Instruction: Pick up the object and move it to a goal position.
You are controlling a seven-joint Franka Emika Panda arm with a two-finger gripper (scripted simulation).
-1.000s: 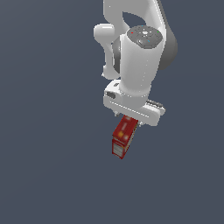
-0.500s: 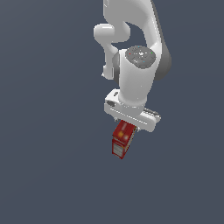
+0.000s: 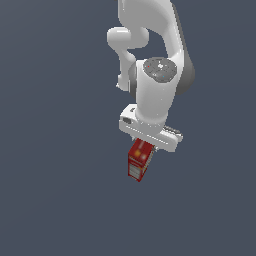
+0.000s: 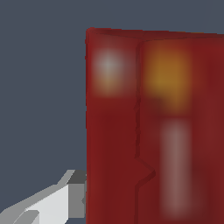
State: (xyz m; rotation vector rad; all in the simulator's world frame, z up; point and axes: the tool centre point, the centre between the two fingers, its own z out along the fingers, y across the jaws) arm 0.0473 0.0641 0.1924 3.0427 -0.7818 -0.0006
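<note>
Box [image 3: 139,159], red, stands directly under end effector [image 3: 148,145], pinched between fingers [image 4: 65,199], one end pointing away. We are only just gripping it: keep squeeze steady, move smoothly so long box doesn't pivot. Goal spot not visible.

The box [image 3: 139,159] is showing deep red on its long sides, with a whitish label at its lower end and a yellow-orange mark near its top. In the wrist view the box [image 4: 153,127] is filling the picture in dark red, carrying a blurred whitish patch, an orange-yellow blotch and a pale pinkish stripe, perhaps printing. The arm [image 3: 155,95] is appearing white with grey joint shading and a grey speckled cap. One end effector finger [image 4: 52,205] is showing light grey. The backdrop is appearing flat slate blue-grey.
</note>
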